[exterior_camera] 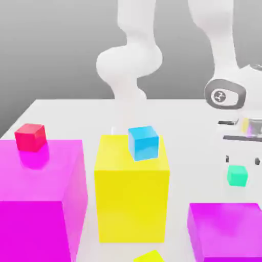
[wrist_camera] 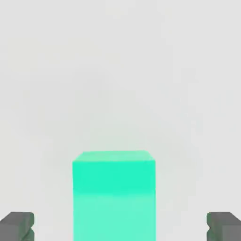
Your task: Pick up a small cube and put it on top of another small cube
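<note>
The gripper [wrist_camera: 120,228] stands with its jaws spread wide and nothing held; in the hand view its two dark grey fingertips [wrist_camera: 18,225] sit far apart, and the small teal-green cube [wrist_camera: 114,195] lies on the white table [wrist_camera: 117,70] in the gap between them, touching neither and a little nearer one fingertip than the other. The cube has no long axis; it rests flat, one face up, its edges about square to the line between the fingertips. It is plain, unmarked teal-green, the top face deeper in tone than the paler side. In the exterior view the teal-green cube [exterior_camera: 237,175] sits just below the hand, and the sky-blue cube [exterior_camera: 144,143] rests on the big yellow block [exterior_camera: 132,197], well apart from the jaws.
</note>
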